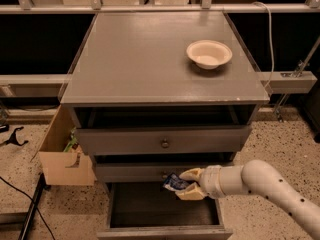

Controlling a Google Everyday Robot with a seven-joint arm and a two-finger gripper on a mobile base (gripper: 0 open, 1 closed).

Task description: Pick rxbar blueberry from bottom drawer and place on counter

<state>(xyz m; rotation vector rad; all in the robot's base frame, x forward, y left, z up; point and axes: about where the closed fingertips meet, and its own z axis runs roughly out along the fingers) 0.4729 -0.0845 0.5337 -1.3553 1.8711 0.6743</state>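
Observation:
My gripper is shut on the rxbar blueberry, a small dark blue wrapper with pale print. It holds the bar above the open bottom drawer, just in front of the middle drawer's front. My white arm reaches in from the lower right. The counter is the broad grey top of the cabinet, well above the gripper.
A cream bowl sits on the counter's right rear part. The two knobbed upper drawers stand slightly open. A cardboard box sits on the floor at the cabinet's left. Black cables lie at the far left.

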